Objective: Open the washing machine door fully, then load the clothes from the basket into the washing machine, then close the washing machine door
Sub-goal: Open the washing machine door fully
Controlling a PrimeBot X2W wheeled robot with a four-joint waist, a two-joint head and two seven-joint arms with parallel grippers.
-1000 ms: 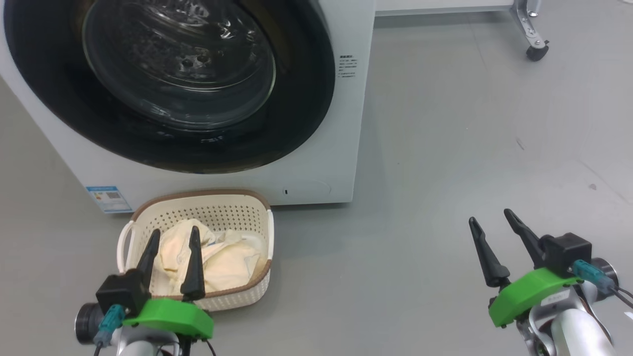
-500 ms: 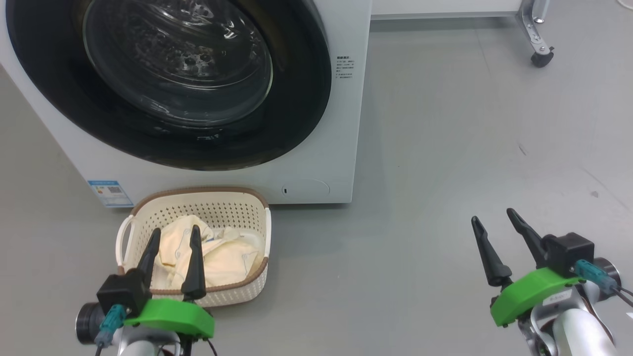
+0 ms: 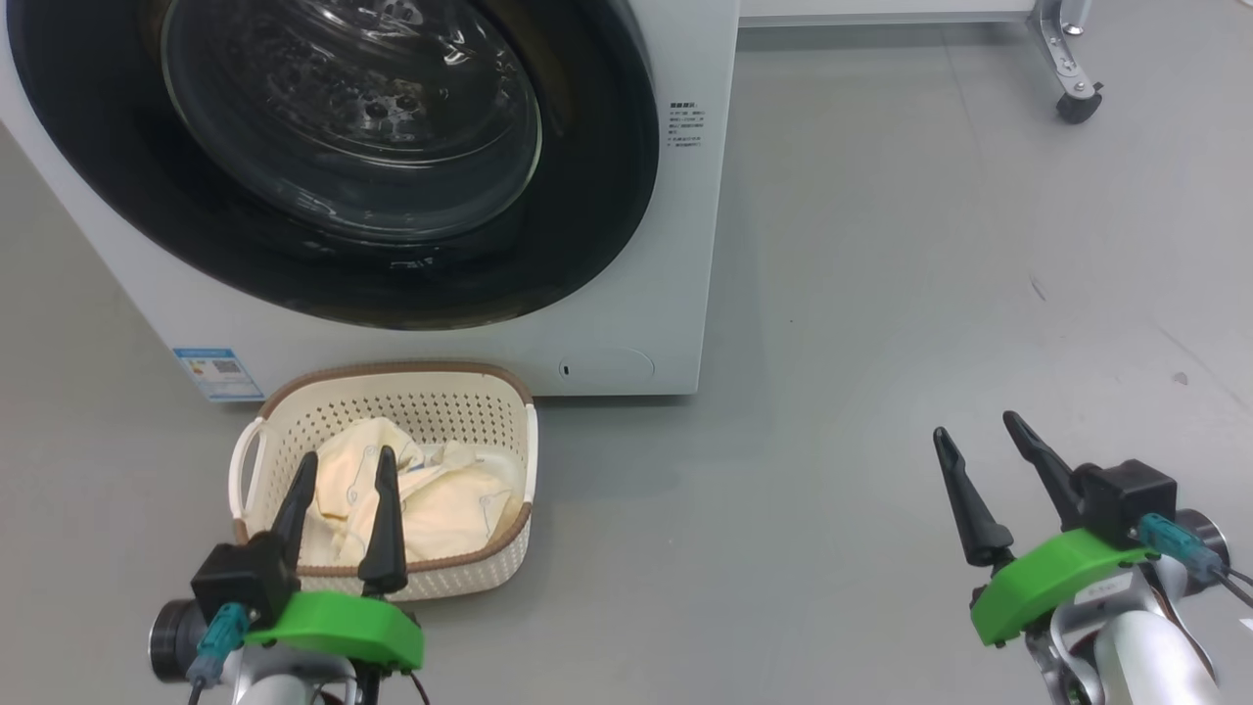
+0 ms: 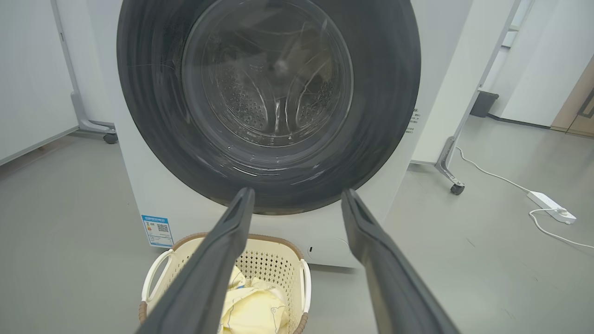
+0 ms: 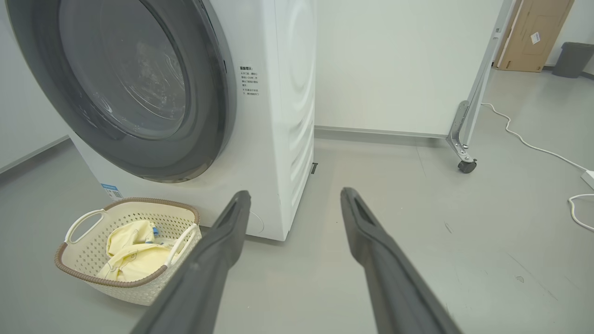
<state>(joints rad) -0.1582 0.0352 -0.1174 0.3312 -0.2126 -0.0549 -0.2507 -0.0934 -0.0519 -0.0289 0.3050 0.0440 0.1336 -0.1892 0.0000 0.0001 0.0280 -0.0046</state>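
Nothing's really moved in the last second, only the head view itself shifted a touch. The big round, glossy black-rimmed washing machine door (image 3: 352,127) on the white front-loading washing machine (image 3: 675,294) looks shut, though I can't quite read the latch side. The pale yellow fabric clothes (image 3: 440,499) sit in the cream perforated plastic basket (image 3: 392,372) at lower left. The left gripper (image 3: 348,453) and the right gripper (image 3: 973,423) are both spread wide and empty, so I'd say step one hasn't begun.

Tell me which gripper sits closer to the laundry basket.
The left gripper: in the head view its open fingers overlap the basket, while the right gripper hangs over the floor, well off to the side.
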